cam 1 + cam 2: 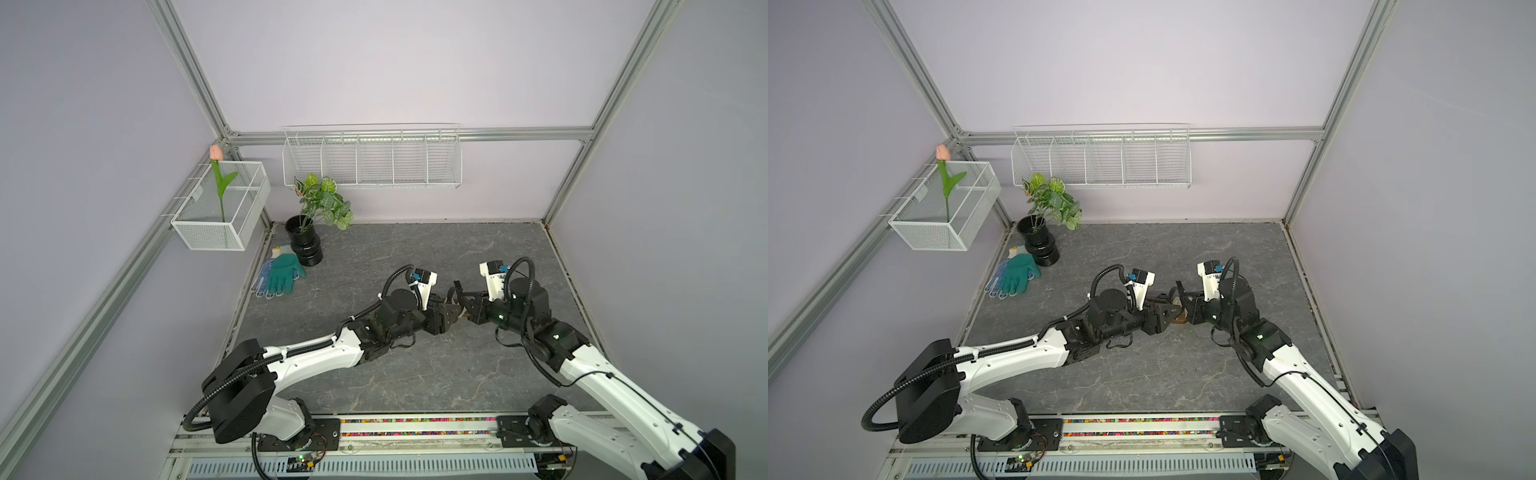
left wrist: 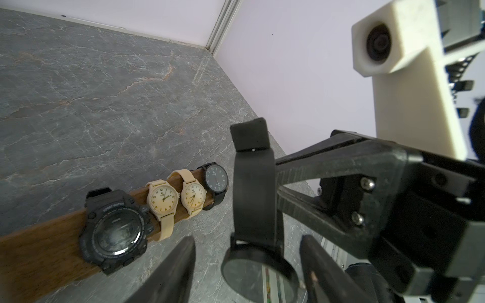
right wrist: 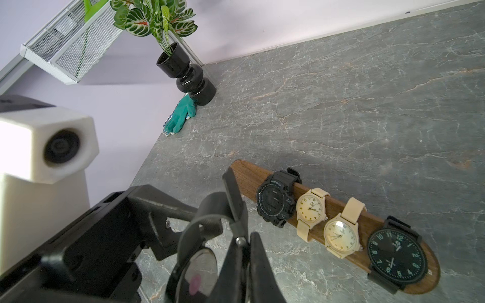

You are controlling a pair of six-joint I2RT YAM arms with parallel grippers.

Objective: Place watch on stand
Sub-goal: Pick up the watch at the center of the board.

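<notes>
In the left wrist view the left gripper [image 2: 248, 240] stands released, fingers either side of the face of the black watch [image 2: 258, 270] without clamping it, while the right gripper [image 2: 277, 178] pinches its strap. The stand [image 2: 47, 241] lies beyond the left fingers, off to the side. In the right wrist view the stand's bare rounded end, beside the sport watch [image 3: 275, 199], sits just ahead of the right gripper's clenched tips, its long axis running back toward the right arm's side, so the left arm seems nearer for threading the strap loop on endwise. In both top views the grippers meet tip to tip over the mostly hidden stand.
</notes>
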